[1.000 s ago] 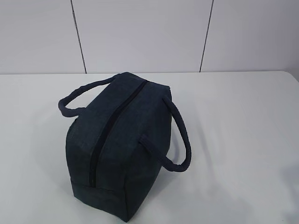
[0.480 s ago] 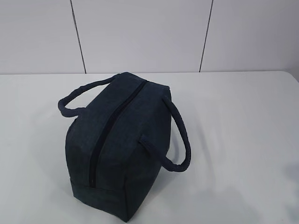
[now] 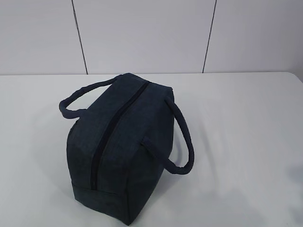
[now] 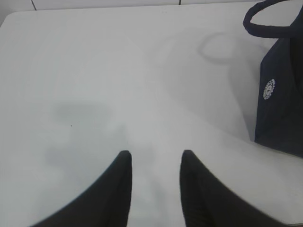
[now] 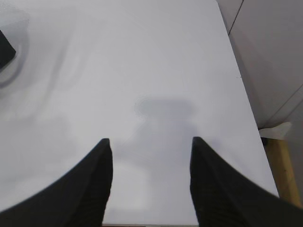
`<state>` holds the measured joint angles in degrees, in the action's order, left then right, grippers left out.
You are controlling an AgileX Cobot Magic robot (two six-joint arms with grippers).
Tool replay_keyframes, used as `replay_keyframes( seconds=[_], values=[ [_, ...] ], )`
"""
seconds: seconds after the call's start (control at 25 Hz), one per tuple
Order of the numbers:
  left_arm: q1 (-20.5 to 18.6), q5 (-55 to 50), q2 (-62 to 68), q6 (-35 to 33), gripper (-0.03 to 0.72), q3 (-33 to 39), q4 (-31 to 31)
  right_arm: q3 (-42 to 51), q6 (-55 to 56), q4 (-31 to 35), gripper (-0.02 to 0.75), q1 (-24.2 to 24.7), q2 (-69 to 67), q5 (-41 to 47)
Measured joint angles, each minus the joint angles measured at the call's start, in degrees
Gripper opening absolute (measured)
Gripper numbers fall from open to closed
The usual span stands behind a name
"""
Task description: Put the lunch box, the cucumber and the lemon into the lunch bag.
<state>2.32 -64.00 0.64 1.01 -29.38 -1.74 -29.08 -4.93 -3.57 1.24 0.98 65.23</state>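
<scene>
The white table (image 3: 246,123) is carrying the lunch bag (image 3: 123,142), which is standing zipped shut, its handles (image 3: 182,137) drooping to either side. The bag is sitting ahead and to the right of the left gripper (image 4: 154,158), whose jaws are standing apart over bare tabletop, pinching nothing. The right gripper (image 5: 150,144) is hanging spread wider, empty, with the bag's corner far to its left.

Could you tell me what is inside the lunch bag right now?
That cannot be seen. The lunch bag stands on the white table with its top zipper closed along its length, so the interior is covered. No lunch box, cucumber or lemon shows in any view.
</scene>
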Motion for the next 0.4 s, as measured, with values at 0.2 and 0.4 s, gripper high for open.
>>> replay_keyframes(
  seconds=[0.2, 0.4],
  values=[
    [0.0, 0.0, 0.0, 0.0, 0.244, 0.0, 0.0, 0.0, 0.0, 0.0, 0.383, 0.0, 0.0, 0.0],
    [0.0, 0.0, 0.0, 0.0, 0.244, 0.0, 0.0, 0.0, 0.0, 0.0, 0.383, 0.0, 0.0, 0.0]
  ],
)
